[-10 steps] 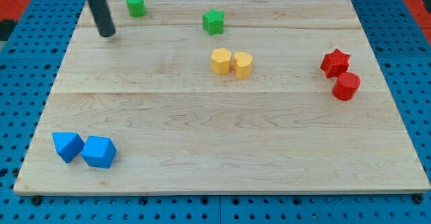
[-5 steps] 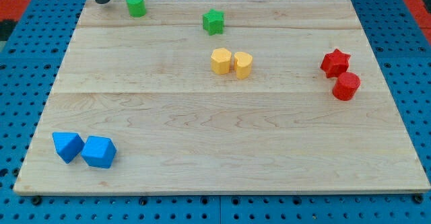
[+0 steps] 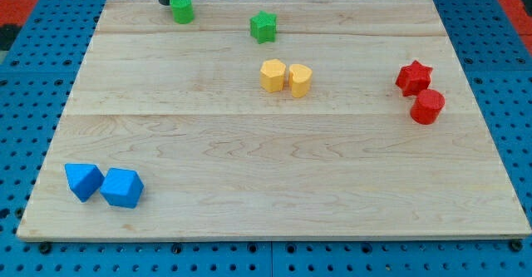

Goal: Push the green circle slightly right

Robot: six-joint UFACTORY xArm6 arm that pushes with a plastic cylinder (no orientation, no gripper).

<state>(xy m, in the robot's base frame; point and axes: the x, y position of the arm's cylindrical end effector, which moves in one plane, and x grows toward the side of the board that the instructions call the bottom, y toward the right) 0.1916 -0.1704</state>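
Wooden worktop (image 3: 249, 144) on blue pegboard: my tip (image 3: 165, 2), a bare rod with no jaws, touches the green circle's (image 3: 182, 9) left side at the view's top edge.

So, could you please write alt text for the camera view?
My tip touches the left side of the green circle at the wooden board's top edge. Also there: a green star, two yellow blocks, two red blocks, two blue blocks.

Bright, even overhead light w/ soft short shadows under blocks. Mild sheen on wooden board (image 3: 249, 144), no harsh glare. Focus sharp throughout; slight perspective taper toward the view's top, no blur.
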